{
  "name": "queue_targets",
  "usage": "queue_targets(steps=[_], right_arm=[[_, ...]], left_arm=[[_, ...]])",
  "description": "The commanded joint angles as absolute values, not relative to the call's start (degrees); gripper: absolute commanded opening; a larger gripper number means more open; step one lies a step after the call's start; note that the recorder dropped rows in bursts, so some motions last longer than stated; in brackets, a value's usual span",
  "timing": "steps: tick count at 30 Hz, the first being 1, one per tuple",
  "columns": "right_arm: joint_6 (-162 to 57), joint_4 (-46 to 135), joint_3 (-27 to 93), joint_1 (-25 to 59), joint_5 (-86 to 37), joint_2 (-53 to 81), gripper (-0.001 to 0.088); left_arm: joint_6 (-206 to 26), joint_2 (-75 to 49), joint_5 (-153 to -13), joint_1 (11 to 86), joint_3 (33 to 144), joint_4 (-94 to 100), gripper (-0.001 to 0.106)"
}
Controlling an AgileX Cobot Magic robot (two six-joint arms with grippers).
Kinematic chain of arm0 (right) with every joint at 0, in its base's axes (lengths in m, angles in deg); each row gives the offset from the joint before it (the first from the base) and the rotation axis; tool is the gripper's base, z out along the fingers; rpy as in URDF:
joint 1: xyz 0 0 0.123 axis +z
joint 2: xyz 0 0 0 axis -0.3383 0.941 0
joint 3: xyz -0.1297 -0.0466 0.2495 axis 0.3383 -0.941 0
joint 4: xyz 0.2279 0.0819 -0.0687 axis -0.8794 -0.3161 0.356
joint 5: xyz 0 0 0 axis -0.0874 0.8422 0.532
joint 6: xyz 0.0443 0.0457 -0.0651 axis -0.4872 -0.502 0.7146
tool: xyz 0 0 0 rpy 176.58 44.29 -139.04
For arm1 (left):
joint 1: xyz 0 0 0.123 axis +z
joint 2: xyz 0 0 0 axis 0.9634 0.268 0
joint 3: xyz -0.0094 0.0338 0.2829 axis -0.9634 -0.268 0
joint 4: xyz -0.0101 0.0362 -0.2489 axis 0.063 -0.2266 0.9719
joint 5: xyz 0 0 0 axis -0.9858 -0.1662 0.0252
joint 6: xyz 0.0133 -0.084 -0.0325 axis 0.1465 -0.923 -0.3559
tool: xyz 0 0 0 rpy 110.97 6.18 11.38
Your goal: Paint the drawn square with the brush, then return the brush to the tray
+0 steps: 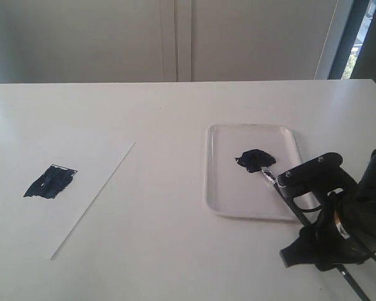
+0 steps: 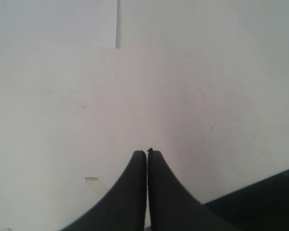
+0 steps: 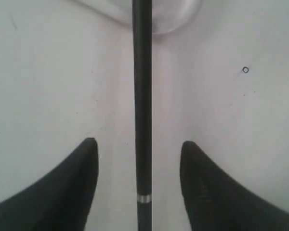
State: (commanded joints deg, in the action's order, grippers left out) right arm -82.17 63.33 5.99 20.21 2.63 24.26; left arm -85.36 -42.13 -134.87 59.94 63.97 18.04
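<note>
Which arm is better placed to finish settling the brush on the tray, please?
The right. The right gripper hangs open astride the brush, whose bristles lie in the tray beside the paint blob. The left gripper is shut over bare table near the paper, with no tray in its view.

Streaky blue-black drawn square; white tray

One brush, one tray, one paper sheet, one painted square.

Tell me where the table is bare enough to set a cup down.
Free: the table between paper and tray, and the far strip by the wall. Crowded: the tray's near right corner, with brush and right gripper.
</note>
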Motion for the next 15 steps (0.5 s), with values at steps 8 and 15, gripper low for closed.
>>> queue_targets(steps=[8, 15], right_arm=[[-77.6, 58.9, 8.4, 20.2, -16.0, -10.7, 0.0472], [-77.6, 58.5, 8.4, 20.2, -21.2, -20.9, 0.0472]], left_arm=[[-84.9, -45.5, -116.4, 59.9, 64.0, 17.9, 0.008], [-81.9, -48.4, -94.5, 59.9, 62.5, 19.2, 0.008]])
